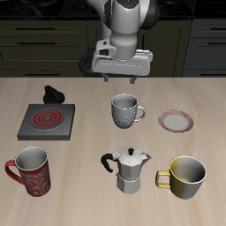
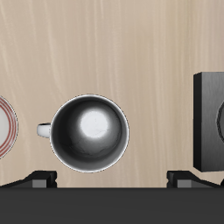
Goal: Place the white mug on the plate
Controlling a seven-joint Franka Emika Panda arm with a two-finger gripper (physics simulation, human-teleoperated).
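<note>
Pincer (image 1: pixel 123 79) open above white mug (image 1: pixel 126 110), empty, mug upright mid-table on pale wood tabletop (image 1: pixel 97 93), plate (image 1: pixel 177 121) just beside it, bare wood between, dark cabinets (image 1: pixel 53 40) behind

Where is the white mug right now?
In the exterior view the white mug stands on the table between the burner and the plate, behind the moka pot.

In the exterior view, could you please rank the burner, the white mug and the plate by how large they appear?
1. The burner, clearly the largest.
2. The white mug and the plate look about alike in width; the mug stands taller, so ranking them is unsure.
</note>
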